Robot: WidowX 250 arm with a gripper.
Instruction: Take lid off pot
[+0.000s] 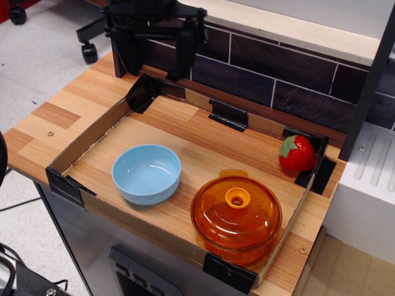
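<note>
At the tray's near right corner sits the round translucent orange plastic pot, its domed orange lid seated on top; the black gripper hangs spread and empty by the far wall, likely readying its approach.

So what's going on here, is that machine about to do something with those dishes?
Nothing is being handled yet. The gripper hangs open at the back left, high above the cardboard-edged tray. The orange pot sits in the front right corner with its lid on. A light-blue bowl and toy strawberry sit untouched.
</note>
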